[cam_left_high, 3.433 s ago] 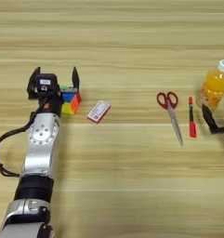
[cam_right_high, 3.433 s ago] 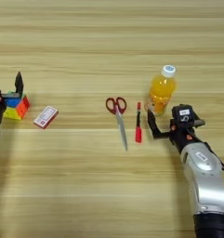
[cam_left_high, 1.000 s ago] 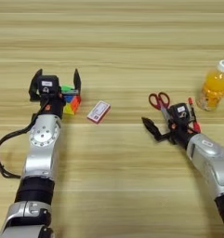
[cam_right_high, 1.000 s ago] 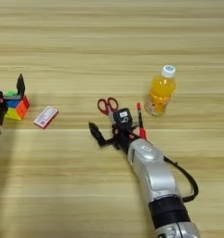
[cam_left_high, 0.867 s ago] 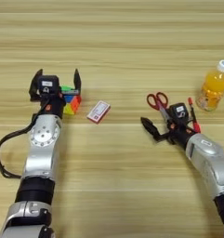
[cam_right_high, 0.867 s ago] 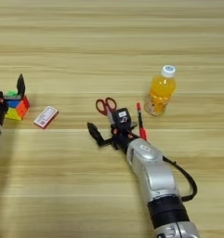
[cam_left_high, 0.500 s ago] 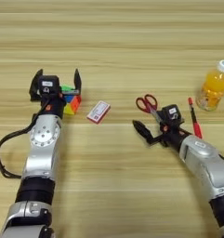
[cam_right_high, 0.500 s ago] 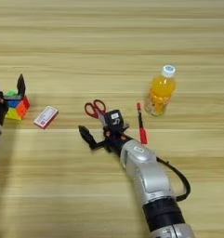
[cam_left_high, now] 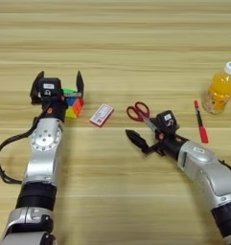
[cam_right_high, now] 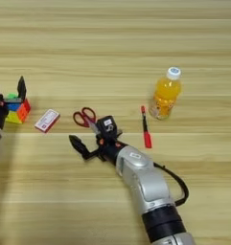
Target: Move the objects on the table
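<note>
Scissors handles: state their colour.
Red, on the scissors lying by the right gripper; clearest in the left eye view.

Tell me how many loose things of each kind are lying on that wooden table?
Bottle of orange drink: 1
Scissors: 1
Red pen: 1
Puzzle cube: 1
Red-and-white card: 1
Total: 5

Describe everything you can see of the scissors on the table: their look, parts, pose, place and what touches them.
The red-handled scissors lie flat on the wooden table, two red loop handles pointing away from the robot, grey blades running back toward it. The right claw sits over the blade end, hiding the tips; its fingers are spread, one beside the blades. A red-and-white card lies to their left, a red pen to their right, both apart from them.
</note>
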